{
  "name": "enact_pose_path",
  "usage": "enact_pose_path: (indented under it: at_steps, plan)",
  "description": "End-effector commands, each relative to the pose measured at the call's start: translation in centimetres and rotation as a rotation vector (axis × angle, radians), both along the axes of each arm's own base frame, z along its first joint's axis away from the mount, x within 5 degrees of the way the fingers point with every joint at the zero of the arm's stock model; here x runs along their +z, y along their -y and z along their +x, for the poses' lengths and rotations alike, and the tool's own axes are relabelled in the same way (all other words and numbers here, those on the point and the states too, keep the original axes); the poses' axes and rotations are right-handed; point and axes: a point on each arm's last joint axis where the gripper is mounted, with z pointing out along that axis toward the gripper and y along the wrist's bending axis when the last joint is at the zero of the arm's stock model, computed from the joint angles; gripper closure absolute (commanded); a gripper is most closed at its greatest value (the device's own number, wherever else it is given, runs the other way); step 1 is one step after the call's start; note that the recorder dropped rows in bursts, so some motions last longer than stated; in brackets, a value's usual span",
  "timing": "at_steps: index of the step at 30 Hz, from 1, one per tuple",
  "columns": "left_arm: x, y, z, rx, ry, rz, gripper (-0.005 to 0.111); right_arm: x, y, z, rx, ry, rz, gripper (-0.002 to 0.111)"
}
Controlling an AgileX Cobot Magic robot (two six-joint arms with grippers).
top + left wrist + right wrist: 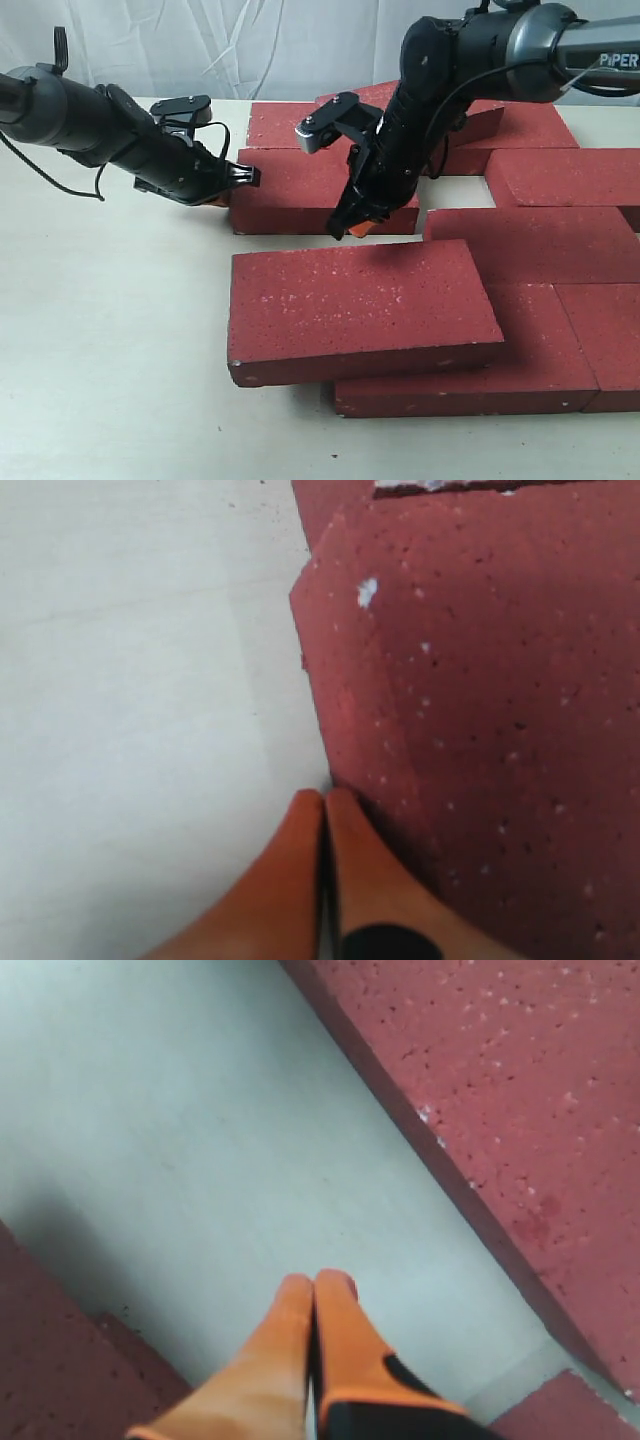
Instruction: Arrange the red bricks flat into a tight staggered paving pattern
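The red bricks (560,240) cover the side of the table (110,330) where my right arm works, from its far edge toward its near edge; most lie flat, with bare gaps between some. One tilted brick (360,305) toward the near edge is propped on a lower brick (450,392), so it does not sit flat. My left claw (248,177) is pinched shut on nothing, its orange fingertips (295,840) at the end corner of the middle brick (290,195), the end facing the bare half of the table; my right claw (352,228) is likewise shut and empty, tips pointing down at bare table in the slot between that brick's long side and the tilted one; whether they touch the brick I cannot tell.

I judge these bricks heavy and fully rigid; the faces are rough and white-flecked, so they should drag on the tabletop rather than glide; the chipped edges suggest corners crumble if knocked. They look too broad for these jaws across the face. I would shove with closed fingers low on an end or side face, near its middle, so the brick slides straight and does not pivot; the tilted one I would take across its thickness at a free long edge, if the jaws open that wide.
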Motion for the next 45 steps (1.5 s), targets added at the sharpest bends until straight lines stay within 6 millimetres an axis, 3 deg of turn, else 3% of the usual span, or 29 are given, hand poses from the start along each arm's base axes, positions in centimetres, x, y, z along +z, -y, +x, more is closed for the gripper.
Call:
enact_pose_path:
  at_steps: [1,15,29,35,41,45]
  plan:
    - [0.0,0.2,-0.1,-0.008,-0.004,-0.003,0.107,-1.0,0.1,0.5,0.009,0.003,-0.022,0.109]
    - [0.0,1.0,-0.3,-0.043,0.007,0.007,0.107,-1.4,-0.1,2.1,-0.004,0.149,-0.011,0.109]
    - [0.0,1.4,-0.3,-0.029,0.018,-0.003,0.107,-1.9,-0.1,2.2,0.000,0.148,-0.020,0.109]
    - [0.0,1.5,-0.3,-0.032,0.021,-0.001,0.107,-1.0,0.0,1.8,-0.018,0.127,-0.017,0.109]
    - [0.2,2.4,-0.4,-0.077,0.081,0.038,0.107,1.1,0.2,1.5,-0.018,0.162,0.002,0.109]
    - [0.3,2.5,-0.2,-0.031,0.090,0.014,0.107,1.6,1.5,1.8,-0.061,0.136,0.002,0.109]
